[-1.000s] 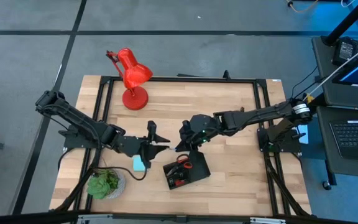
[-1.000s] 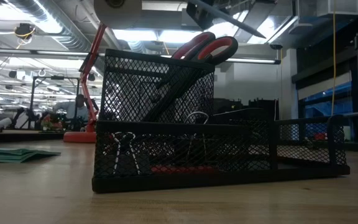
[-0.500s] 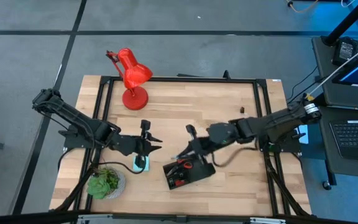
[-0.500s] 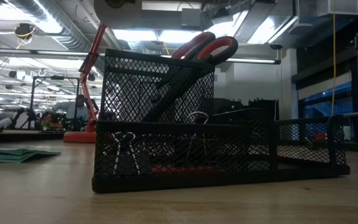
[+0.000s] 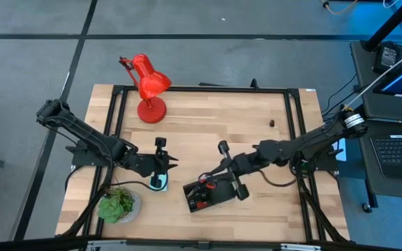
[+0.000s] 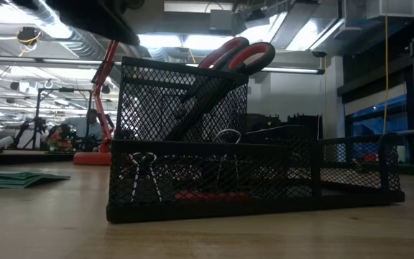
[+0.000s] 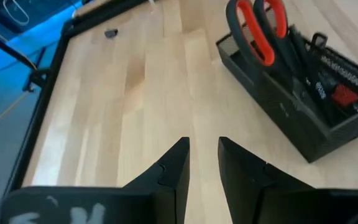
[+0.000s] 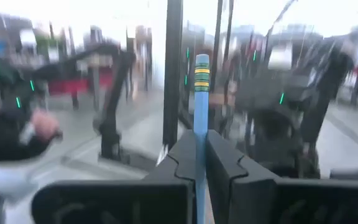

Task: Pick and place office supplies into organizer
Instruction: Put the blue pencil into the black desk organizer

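The black mesh organizer (image 5: pixel 211 194) stands on the table's near middle, also in the low view (image 6: pixel 264 173) and the left wrist view (image 7: pixel 303 106). Red-handled scissors (image 6: pixel 239 52) stand in its tall compartment, and black clips (image 6: pixel 144 176) lie in the low one. My right gripper (image 5: pixel 227 171) hovers at the organizer's far edge, shut on a light blue pencil (image 8: pixel 201 93). My left gripper (image 7: pixel 204 142) is open by a narrow gap and empty. It hangs over the light blue notepad (image 5: pixel 158 183), which lies flat on the table (image 6: pixel 16 178). My right gripper pinches the light blue pencil's shaft (image 8: pixel 201 134) between its two fingers (image 8: pixel 225 162). The end with the green and yellow band and the eraser (image 8: pixel 201 62) sticks out past the fingertips. The pencil is lifted clear of the table; its other end is out of the right wrist view.
A red desk lamp (image 5: pixel 147 87) stands at the far left and a green potted plant (image 5: pixel 117 206) at the near left corner. A small dark piece (image 5: pixel 271 123) lies on the far right. A black frame (image 5: pixel 201 89) runs round the table top.
My right gripper has carried the pencil from the table's middle toward the near edge, up to the organizer's far side, and has turned as it went. My left gripper has drawn back a little toward the table's left, to above the notepad.
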Action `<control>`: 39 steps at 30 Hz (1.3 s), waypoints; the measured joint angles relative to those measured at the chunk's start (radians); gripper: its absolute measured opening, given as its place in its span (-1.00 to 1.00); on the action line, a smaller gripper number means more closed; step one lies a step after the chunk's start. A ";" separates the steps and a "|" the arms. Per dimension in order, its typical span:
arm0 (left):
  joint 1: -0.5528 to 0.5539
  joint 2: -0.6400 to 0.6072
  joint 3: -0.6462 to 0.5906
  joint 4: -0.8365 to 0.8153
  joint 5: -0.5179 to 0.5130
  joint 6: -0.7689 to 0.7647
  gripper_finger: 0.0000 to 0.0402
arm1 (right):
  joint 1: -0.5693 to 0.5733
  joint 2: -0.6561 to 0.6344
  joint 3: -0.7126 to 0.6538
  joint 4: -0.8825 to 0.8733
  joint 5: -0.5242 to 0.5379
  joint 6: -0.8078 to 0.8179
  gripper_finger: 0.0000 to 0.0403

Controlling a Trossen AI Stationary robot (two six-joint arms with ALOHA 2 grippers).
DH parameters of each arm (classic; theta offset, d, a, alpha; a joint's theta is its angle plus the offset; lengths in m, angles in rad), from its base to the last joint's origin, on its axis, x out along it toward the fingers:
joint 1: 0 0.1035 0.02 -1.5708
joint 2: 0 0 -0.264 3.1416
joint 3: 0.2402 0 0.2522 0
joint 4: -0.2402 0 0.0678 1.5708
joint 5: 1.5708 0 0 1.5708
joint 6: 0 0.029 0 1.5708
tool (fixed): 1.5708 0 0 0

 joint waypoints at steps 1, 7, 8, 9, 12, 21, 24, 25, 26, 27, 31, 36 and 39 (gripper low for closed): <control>0.000 0.000 -0.008 0.002 0.000 -0.010 -0.62 | 0.000 0.000 -0.035 0.085 0.000 -0.001 -0.93; 0.000 0.000 -0.048 0.033 -0.011 -0.017 -0.62 | 0.000 0.053 -0.212 0.533 0.001 0.003 -0.93; 0.000 0.000 -0.052 0.033 -0.014 -0.017 -0.62 | 0.000 0.071 -0.228 0.586 0.004 0.003 -0.93; 0.000 0.000 -0.057 0.040 -0.017 -0.017 -0.62 | 0.000 0.090 -0.237 0.627 0.015 0.004 -0.93; 0.000 0.000 -0.061 0.051 -0.019 -0.018 -0.62 | 0.010 0.159 -0.246 0.704 0.093 -0.024 -0.93; 0.000 0.000 -0.061 0.050 -0.019 -0.033 -0.63 | 0.050 0.349 -0.169 0.811 0.213 -0.048 -0.93; 0.000 0.000 -0.061 0.049 -0.019 -0.037 -0.63 | 0.062 0.399 -0.135 0.815 0.255 -0.049 -0.93; 0.000 0.000 -0.061 0.049 -0.019 -0.041 -0.63 | 0.065 0.416 -0.125 0.814 0.266 -0.050 -0.93; 0.000 0.000 -0.061 0.049 -0.019 -0.047 -0.63 | 0.068 0.432 -0.117 0.813 0.272 -0.052 -0.93; 0.000 0.000 -0.061 0.048 -0.019 -0.054 -0.63 | 0.068 0.445 -0.109 0.813 0.273 -0.052 -0.93; 0.000 0.000 -0.061 0.045 -0.019 -0.082 -0.63 | 0.068 0.475 -0.090 0.820 0.273 -0.052 -0.93; 0.000 0.000 -0.061 0.045 -0.018 -0.095 -0.63 | 0.068 0.476 -0.089 0.821 0.274 -0.050 -0.93; 0.000 0.000 -0.061 0.045 -0.018 -0.097 -0.63 | 0.079 0.476 -0.089 0.805 0.344 -0.049 -0.93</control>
